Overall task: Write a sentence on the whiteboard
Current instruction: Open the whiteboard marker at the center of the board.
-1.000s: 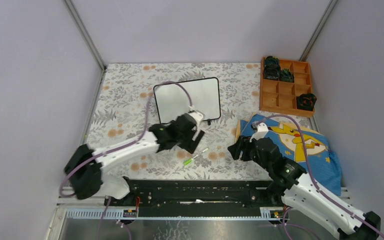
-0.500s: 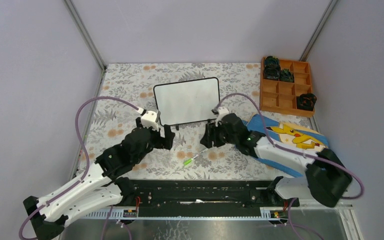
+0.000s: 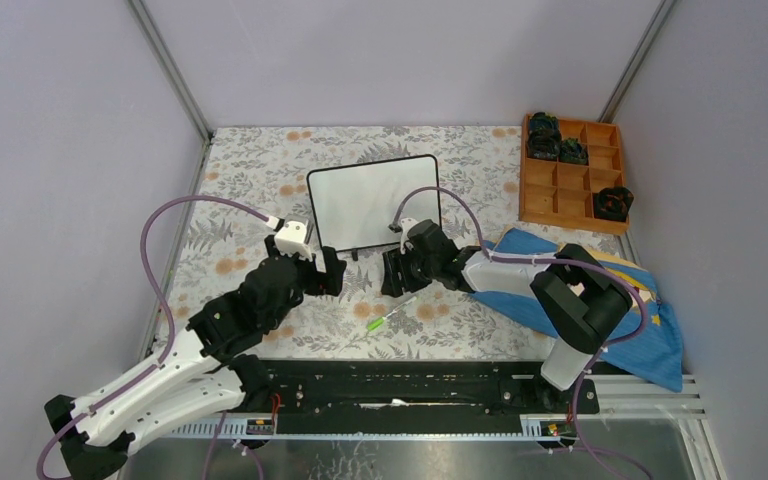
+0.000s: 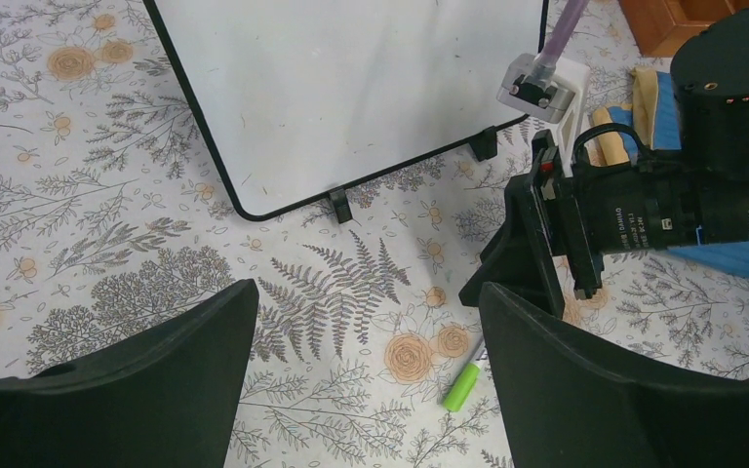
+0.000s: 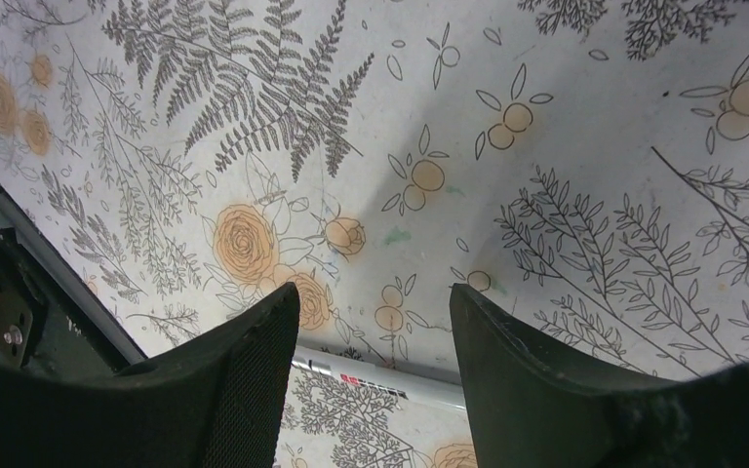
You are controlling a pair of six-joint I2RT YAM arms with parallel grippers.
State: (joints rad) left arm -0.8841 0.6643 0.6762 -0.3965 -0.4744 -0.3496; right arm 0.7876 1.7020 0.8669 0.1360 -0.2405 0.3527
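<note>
The whiteboard (image 3: 373, 203) stands on its small black feet at the middle of the flowered table. Its face (image 4: 351, 88) is blank and no sentence shows on it. A marker with a light-green cap (image 3: 380, 320) lies on the table in front of it. My right gripper (image 3: 392, 277) hovers low over the marker's far end, jaws open. The white barrel (image 5: 400, 383) lies across the gap between them, untouched. My left gripper (image 3: 332, 272) is open and empty, left of the marker. The green cap (image 4: 461, 387) shows near its right finger.
A wooden compartment tray (image 3: 572, 185) holding dark objects sits at the back right. A blue Pikachu cloth (image 3: 628, 310) lies at the right under the right arm. A black rail (image 3: 400, 385) runs along the near edge. Grey walls close in the table.
My left arm has swung back to the left, away from the board's front. My right gripper has moved left off the cloth and come down over the marker.
</note>
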